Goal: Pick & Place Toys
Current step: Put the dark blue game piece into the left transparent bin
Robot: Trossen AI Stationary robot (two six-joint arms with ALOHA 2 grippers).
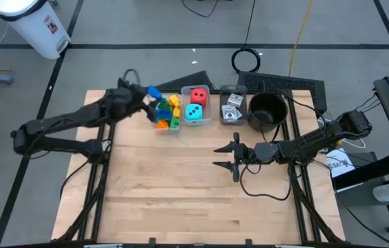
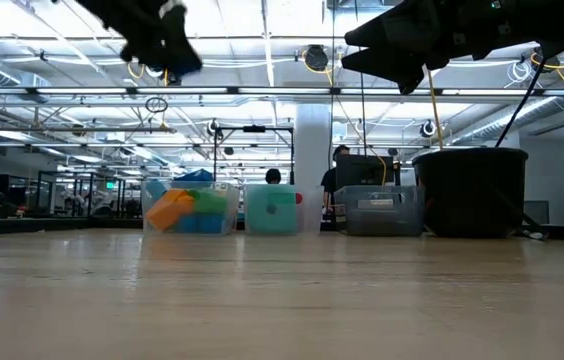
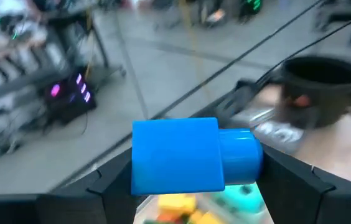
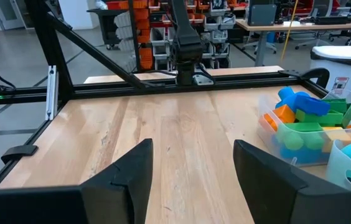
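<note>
High view: a blue brick [image 1: 153,91] is held in the left claw [image 1: 147,96] above the brick bin [image 1: 167,127], at 11 o'clock on the surface [image 1: 181,186]. Placement is in hand; release over the bin is called for next. Brick: glossy, studded. Right claw [image 1: 225,157] is parked centrally, half open, empty.

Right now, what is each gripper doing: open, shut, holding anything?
Left gripper: shut on the blue brick, above the brick bin.
Right gripper: open, empty, over bare table.
</note>
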